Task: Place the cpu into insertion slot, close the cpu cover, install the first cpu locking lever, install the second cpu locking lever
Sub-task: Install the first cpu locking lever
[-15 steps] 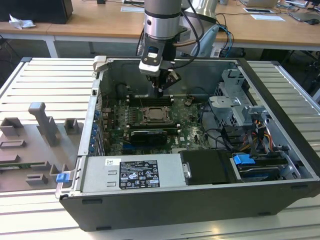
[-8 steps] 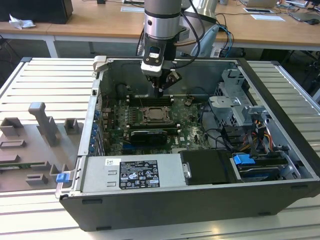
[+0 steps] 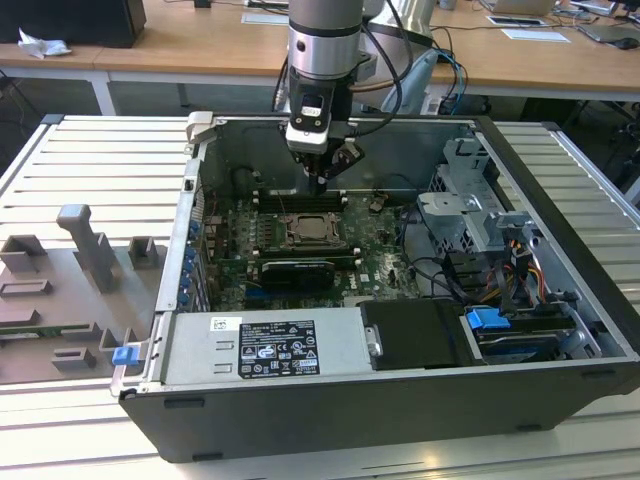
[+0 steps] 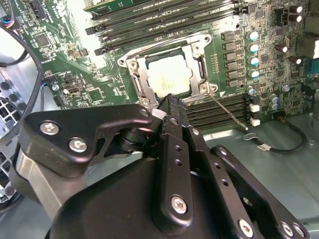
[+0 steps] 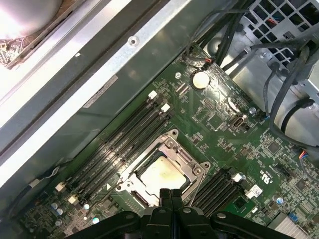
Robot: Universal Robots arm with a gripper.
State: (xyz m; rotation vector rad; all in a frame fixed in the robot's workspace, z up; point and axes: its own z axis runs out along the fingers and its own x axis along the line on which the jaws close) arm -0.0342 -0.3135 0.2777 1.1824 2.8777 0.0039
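Gripper [image 3: 318, 182] hangs just above centre in the exterior view, fingers pinched together, holding nothing. The cpu [image 5: 162, 173] sits in the insertion slot [image 3: 292, 240] right under it, cpu cover [image 4: 141, 79] down around it.

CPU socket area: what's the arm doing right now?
The arm's gripper hovers just over the motherboard inside the open PC case, fingers shut and holding nothing, right beside the socket. The cpu sits in the insertion slot, and the cpu cover looks folded down around it. A thin locking lever juts out from one corner, apparently unlatched.
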